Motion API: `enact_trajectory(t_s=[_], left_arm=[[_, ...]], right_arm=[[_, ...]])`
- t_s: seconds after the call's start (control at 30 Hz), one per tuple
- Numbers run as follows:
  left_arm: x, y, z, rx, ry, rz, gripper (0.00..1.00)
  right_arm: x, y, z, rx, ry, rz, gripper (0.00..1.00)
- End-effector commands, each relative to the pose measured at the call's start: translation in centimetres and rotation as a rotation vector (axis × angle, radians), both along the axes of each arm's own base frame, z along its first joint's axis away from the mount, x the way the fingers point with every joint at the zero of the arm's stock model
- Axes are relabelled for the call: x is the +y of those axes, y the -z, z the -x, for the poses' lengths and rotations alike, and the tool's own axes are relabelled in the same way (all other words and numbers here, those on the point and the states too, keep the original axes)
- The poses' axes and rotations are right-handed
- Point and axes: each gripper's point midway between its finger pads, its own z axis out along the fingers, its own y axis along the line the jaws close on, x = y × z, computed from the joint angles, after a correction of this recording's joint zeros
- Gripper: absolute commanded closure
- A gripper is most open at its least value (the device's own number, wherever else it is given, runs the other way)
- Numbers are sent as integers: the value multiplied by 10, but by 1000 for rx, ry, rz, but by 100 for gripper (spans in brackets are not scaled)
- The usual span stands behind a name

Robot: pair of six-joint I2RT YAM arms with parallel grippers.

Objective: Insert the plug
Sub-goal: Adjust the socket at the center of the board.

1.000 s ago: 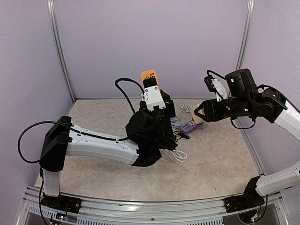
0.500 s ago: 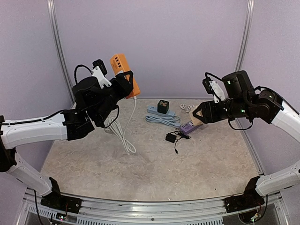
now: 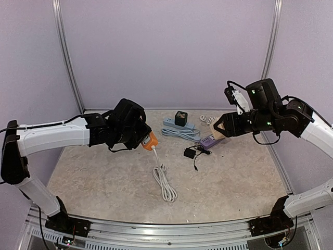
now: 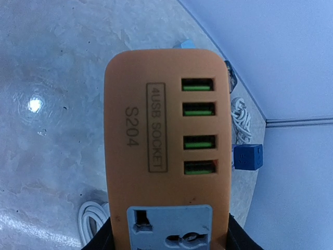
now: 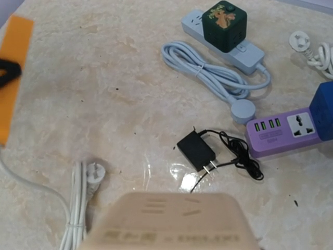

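My left gripper (image 3: 145, 138) is shut on an orange USB power strip (image 4: 166, 146), held low over the table left of centre; its black fingers (image 4: 240, 240) clamp the strip's sides near the grey socket face. The strip's white cable (image 3: 164, 182) trails down to a coil on the table, ending in a white plug (image 5: 95, 174). My right gripper (image 3: 221, 126) is shut on a beige socket block (image 5: 171, 221), held in the air above the table's right side. A black adapter plug (image 5: 196, 149) with two prongs and a thin black cord lies on the table beneath it.
A purple power strip (image 5: 281, 130) lies right of the black adapter, touching a blue cube (image 5: 322, 109). A grey-blue power strip (image 5: 250, 52) carrying a dark green cube (image 5: 225, 18) and its coiled cable lie at the back. Another white plug (image 5: 299, 39) lies at the far right.
My left arm has swung the orange strip from high at the left down to low over the table; its white cable has dragged along. The right arm has hardly moved.
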Motion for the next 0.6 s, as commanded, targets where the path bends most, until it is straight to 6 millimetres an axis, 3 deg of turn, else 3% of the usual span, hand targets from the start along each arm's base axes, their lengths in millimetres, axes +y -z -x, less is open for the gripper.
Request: enact_trajectory(t_s=[0.0,0.3,0.4,0.57], left_arm=[[-4,45,20,279,-138,91,100],[51,175,70,737,-455,-164,100],[59,204,82,810,-489,-218,100],[65,214,87,818,-520,-248,100]], right_arm=[[1,-11,-7,-26,14,-14,100],[-2,-11,-4,-31,12,-25,100],[-1,-9,-3,-26,7,-27,100],[1,-4,-4,-18,-1,-15,100]])
